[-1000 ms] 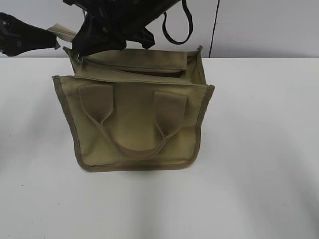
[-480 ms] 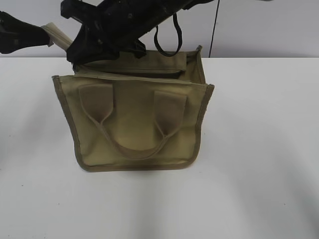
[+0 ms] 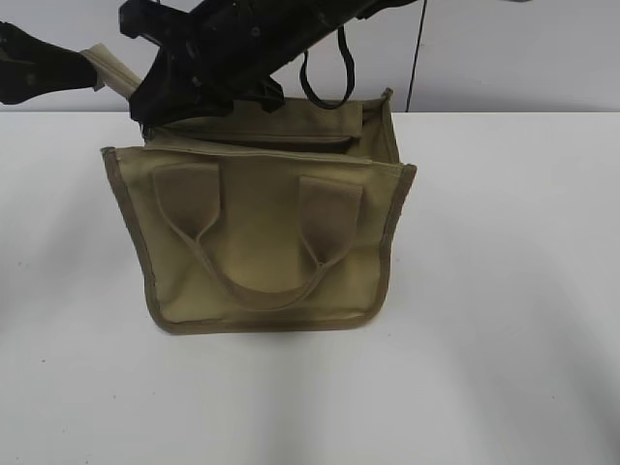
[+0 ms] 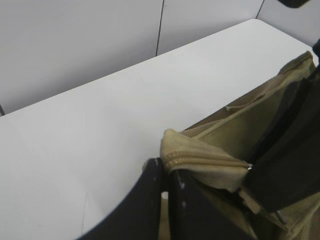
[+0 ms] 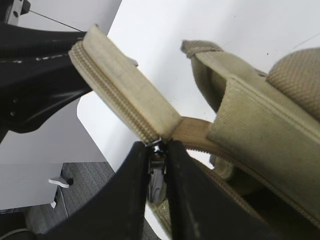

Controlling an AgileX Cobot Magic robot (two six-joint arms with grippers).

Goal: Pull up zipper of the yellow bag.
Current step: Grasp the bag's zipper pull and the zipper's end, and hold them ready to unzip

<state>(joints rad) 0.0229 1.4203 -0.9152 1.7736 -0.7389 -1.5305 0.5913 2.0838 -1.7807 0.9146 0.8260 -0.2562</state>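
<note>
The yellow bag (image 3: 262,242) stands upright on the white table, its handles facing me. Its zipper (image 3: 252,140) runs along the open top and ends in a fabric tail (image 3: 108,66) at the far left. My left gripper (image 3: 89,70) is shut on that tail and holds it stretched out, as the left wrist view shows (image 4: 167,167). My right gripper (image 3: 155,105) reaches across from the right. It is shut on the silver zipper pull (image 5: 158,182) at the bag's left end, where the tail (image 5: 120,90) begins. The bag's edge (image 5: 270,135) lies to its right.
The white table (image 3: 504,291) extends around the bag on all sides. A grey wall with a dark seam (image 3: 417,58) stands behind it. A black cable loop (image 3: 325,82) hangs from the right arm above the bag. Grey floor (image 5: 75,210) shows past the table edge.
My right gripper has moved slightly down at the bag's left end. The tail and my left gripper shifted slightly. Nothing has moved in the last half second.
</note>
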